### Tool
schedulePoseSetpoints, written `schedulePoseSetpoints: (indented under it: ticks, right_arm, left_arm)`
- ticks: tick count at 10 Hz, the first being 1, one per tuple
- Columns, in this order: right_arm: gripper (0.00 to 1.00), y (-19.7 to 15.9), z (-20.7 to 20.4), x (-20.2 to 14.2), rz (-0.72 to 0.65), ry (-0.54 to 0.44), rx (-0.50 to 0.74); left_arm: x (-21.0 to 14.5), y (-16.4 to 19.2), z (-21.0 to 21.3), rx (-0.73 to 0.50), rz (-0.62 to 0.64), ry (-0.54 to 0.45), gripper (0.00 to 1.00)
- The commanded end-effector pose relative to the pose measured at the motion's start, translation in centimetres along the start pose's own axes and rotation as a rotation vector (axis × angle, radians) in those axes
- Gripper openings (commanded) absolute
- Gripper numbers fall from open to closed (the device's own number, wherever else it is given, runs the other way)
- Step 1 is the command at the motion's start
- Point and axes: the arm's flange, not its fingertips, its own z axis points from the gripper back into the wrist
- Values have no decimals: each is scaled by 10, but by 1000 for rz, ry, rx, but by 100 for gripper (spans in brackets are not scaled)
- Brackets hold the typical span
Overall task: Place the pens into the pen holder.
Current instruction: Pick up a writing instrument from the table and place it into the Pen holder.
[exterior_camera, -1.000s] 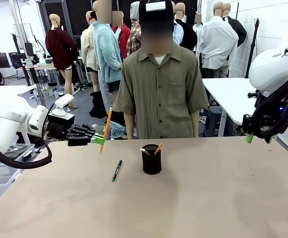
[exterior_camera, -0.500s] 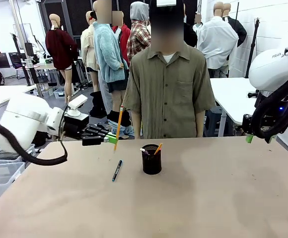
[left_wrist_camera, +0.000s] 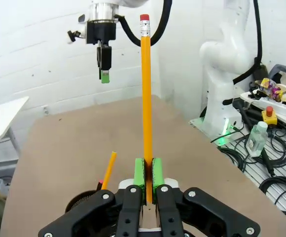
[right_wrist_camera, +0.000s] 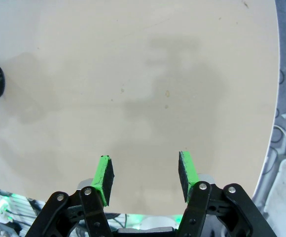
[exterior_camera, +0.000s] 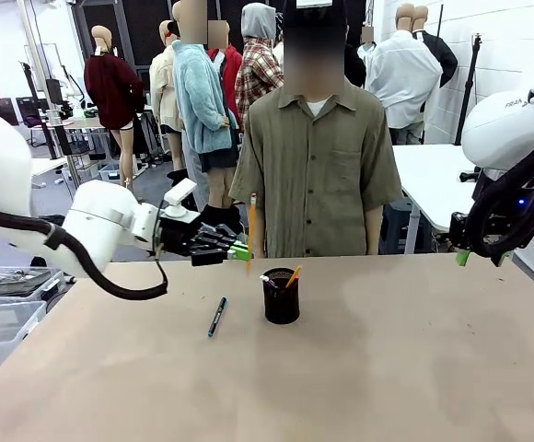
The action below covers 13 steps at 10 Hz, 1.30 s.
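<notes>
My left gripper [exterior_camera: 239, 250] is shut on a yellow-orange pencil [exterior_camera: 251, 226] that it holds upright, just left of and above the black mesh pen holder [exterior_camera: 281, 299]. In the left wrist view the pencil [left_wrist_camera: 146, 94] rises between the green pads of the gripper [left_wrist_camera: 146, 174], with the holder [left_wrist_camera: 81, 200] low at the left. Another orange pencil [exterior_camera: 292, 275] and a white-tipped pen [exterior_camera: 267, 279] stand in the holder. A dark pen [exterior_camera: 217, 316] lies on the table left of it. My right gripper [right_wrist_camera: 145, 170] hangs open over bare table at the far right [exterior_camera: 462, 258].
A person in an olive shirt [exterior_camera: 315, 175] stands at the far edge behind the holder, hands out of sight. The tan table [exterior_camera: 359, 378] has wide free room in front and to the right. Bins [exterior_camera: 9, 285] sit off its left side.
My left arm has carried the upright pencil to the right, from well left of the dark pen to close beside the holder. The right arm has not moved.
</notes>
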Motion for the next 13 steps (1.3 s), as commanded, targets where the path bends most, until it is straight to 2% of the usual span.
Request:
schedulePoseSetpoints:
  ticks: [1,4,6,10,13]
  right_arm:
    - [67,2,-2,-4,-19,0,-32]
    - [67,2,-2,-4,-19,0,-32]
    - [67,2,-2,-4,-19,0,-32]
    - [67,2,-2,-4,-19,0,-32]
    - [67,2,-2,-4,-19,0,-32]
  left_arm:
    - [-10,27,-15,-25,-10,11,0]
    - [-18,59,-25,23,-60,61,0]
    - [-18,71,-21,54,-96,5,0]
    - [-43,94,-18,72,-35,0,0]
    - [-52,90,-20,42,-6,25,0]
